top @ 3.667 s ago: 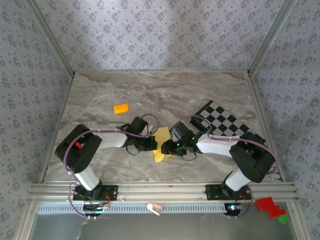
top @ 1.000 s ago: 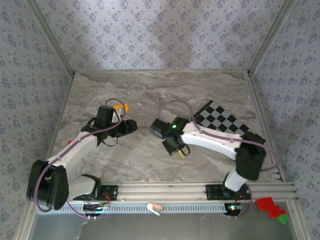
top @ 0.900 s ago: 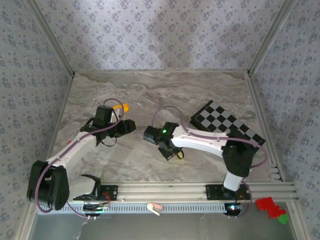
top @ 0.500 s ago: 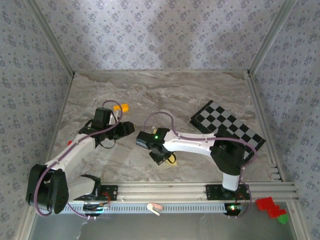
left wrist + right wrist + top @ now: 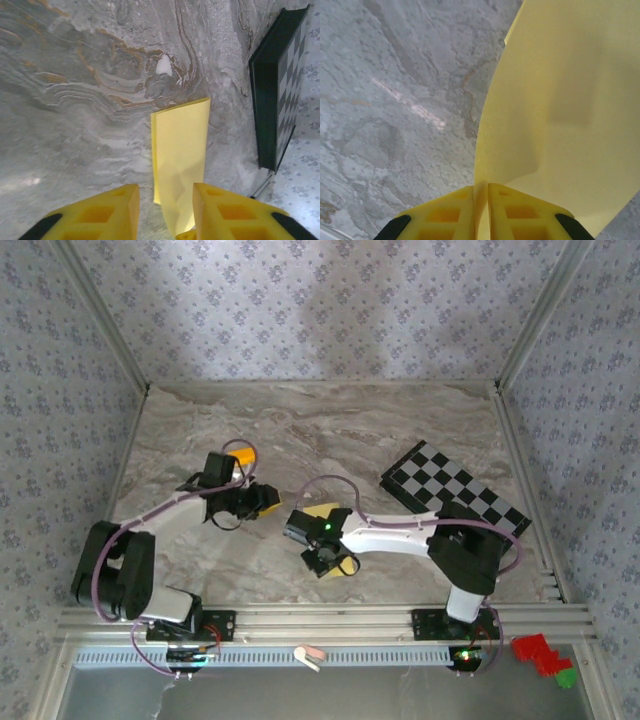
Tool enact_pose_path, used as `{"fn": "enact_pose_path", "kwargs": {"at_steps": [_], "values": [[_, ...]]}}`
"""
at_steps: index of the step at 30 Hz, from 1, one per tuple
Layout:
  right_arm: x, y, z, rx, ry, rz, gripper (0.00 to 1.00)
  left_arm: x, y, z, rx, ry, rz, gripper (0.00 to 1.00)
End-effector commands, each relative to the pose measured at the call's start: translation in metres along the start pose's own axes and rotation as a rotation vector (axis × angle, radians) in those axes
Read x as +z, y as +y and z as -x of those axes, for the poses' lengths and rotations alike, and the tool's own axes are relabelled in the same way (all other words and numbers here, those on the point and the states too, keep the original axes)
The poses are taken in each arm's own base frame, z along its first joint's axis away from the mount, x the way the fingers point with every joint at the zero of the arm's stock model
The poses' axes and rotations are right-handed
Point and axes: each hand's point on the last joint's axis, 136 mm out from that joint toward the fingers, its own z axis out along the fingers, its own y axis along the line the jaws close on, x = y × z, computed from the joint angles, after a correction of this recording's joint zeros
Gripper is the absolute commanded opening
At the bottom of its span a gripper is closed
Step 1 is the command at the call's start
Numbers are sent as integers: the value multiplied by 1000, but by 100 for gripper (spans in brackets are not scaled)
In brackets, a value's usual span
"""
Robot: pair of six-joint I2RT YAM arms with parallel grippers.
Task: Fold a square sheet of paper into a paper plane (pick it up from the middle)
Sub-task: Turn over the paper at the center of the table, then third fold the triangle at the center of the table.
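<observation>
The square sheet of paper (image 5: 180, 135), pale yellow and folded into a long strip, lies on the marble table (image 5: 200, 430). My right gripper (image 5: 481, 187) is part open at its near edge, and the sheet (image 5: 570, 100) curves up and away from the fingers. From above, the right gripper (image 5: 330, 562) sits at centre front with paper (image 5: 322, 510) showing beside its wrist. My left gripper (image 5: 166, 192) is open. The strip lies on the table beyond its yellow fingers (image 5: 100, 215). From above, the left gripper (image 5: 262, 502) points right at the paper.
A small orange block (image 5: 243, 454) lies behind the left arm, partly covered by it. The black-and-white checkered board (image 5: 455, 495) lies at the right and also runs along the right edge (image 5: 280, 85) of the left wrist view. Metal rails border the table.
The paper stayed about where it was. The left arm swung left, away from the strip, and its jaws widened.
</observation>
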Motion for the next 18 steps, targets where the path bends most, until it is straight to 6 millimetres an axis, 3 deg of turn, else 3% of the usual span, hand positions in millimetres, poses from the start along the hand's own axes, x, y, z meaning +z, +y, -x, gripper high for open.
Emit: {"fn": "enact_pose_path", "kwargs": {"at_steps": [1, 13, 18], "values": [[-6, 6, 11, 25, -71, 60, 14, 11, -32, 9, 38, 14, -87, 29], [-1, 4, 12, 33, -113, 89, 14, 82, -38, -9, 46, 160, -68, 19], [-2, 2, 13, 38, -121, 96, 14, 99, -23, -19, 43, 194, -20, 17]]}}
